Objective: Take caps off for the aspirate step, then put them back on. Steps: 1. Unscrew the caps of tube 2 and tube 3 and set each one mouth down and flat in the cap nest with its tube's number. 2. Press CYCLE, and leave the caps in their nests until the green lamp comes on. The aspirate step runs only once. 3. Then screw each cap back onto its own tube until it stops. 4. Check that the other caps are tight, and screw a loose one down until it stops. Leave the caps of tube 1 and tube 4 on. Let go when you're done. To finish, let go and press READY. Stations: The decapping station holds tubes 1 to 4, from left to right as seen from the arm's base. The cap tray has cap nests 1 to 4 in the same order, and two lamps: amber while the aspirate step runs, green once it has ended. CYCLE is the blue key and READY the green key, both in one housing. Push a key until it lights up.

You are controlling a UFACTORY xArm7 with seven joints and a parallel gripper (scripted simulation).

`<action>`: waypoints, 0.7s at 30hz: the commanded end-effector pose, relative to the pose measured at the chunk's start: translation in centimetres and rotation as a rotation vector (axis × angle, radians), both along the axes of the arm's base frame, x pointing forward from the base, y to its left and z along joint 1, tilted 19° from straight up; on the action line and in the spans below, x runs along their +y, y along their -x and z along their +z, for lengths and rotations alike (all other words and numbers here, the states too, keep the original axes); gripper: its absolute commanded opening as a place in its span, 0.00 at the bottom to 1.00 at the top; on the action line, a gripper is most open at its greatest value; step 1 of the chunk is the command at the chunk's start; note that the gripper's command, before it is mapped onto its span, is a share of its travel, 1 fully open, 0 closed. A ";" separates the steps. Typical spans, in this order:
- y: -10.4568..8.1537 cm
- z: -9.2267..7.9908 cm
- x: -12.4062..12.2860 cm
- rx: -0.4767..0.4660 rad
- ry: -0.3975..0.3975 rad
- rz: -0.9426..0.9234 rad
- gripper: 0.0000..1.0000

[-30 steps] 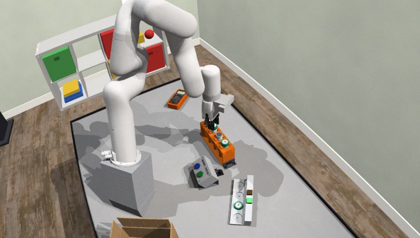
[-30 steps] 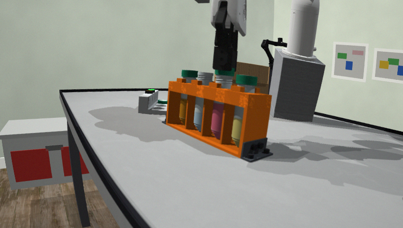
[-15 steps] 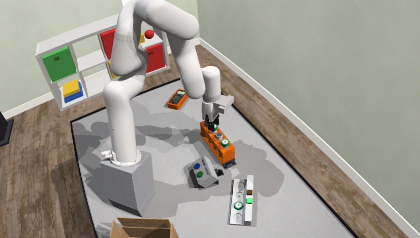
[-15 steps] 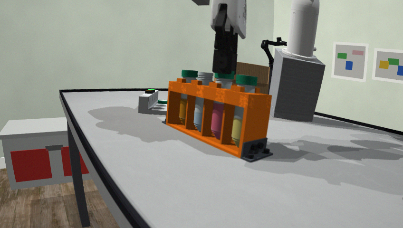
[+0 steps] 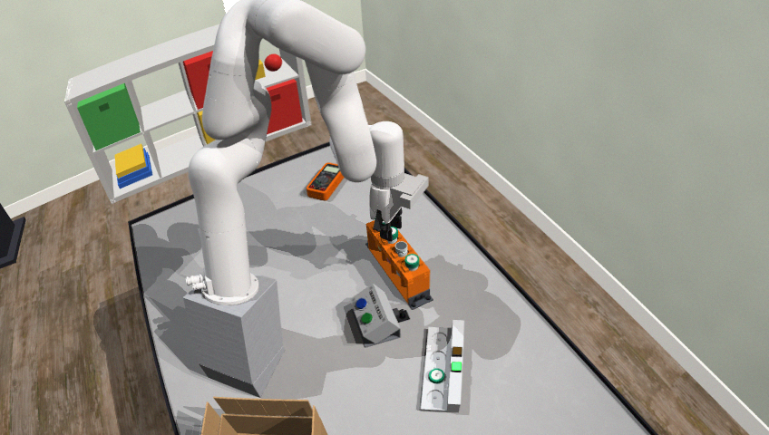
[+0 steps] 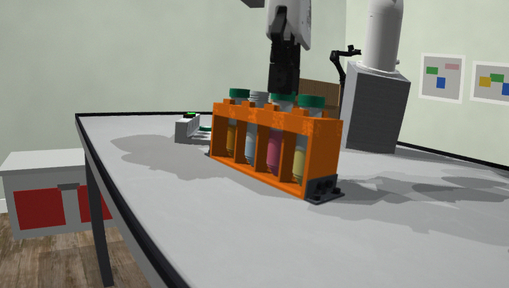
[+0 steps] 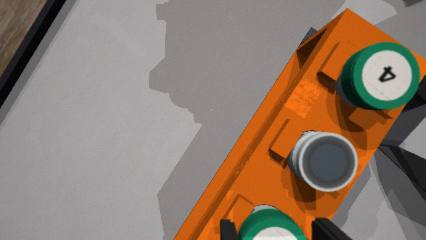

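The orange decapping station (image 5: 397, 262) holds four tubes. My gripper (image 5: 388, 228) stands straight down over tube 2. Its fingers sit on either side of tube 2's green cap (image 7: 272, 231), which rests on its tube, with a thin gap on each side; the gripper is open. Tube 3 (image 7: 324, 161) stands uncapped beside it. Tube 4's cap (image 7: 382, 75) is on. Tube 1's cap (image 6: 311, 101) is on. The other green cap (image 5: 435, 375) lies in the third nest of the cap tray (image 5: 442, 366). The green lamp (image 5: 456, 366) is lit.
The key housing (image 5: 373, 314) with the blue key (image 5: 360, 303) and the green key (image 5: 366, 317) stands between my base and the station. An orange multimeter (image 5: 325, 180) lies at the back. A cardboard box (image 5: 264, 417) sits at the front edge.
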State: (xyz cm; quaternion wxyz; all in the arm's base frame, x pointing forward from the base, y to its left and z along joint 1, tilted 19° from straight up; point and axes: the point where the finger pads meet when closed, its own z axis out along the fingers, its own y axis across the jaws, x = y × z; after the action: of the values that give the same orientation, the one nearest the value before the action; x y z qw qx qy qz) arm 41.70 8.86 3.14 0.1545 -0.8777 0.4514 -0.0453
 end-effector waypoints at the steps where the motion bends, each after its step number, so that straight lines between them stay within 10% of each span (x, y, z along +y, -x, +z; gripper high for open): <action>1: -0.1 0.1 0.0 -0.003 0.001 -0.001 0.46; 21: -0.2 -0.1 0.0 0.042 -0.043 -0.187 0.46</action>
State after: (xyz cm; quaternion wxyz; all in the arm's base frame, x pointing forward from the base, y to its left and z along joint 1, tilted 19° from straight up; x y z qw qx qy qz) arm 41.72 8.87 3.08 0.1571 -0.8645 0.4756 -0.0406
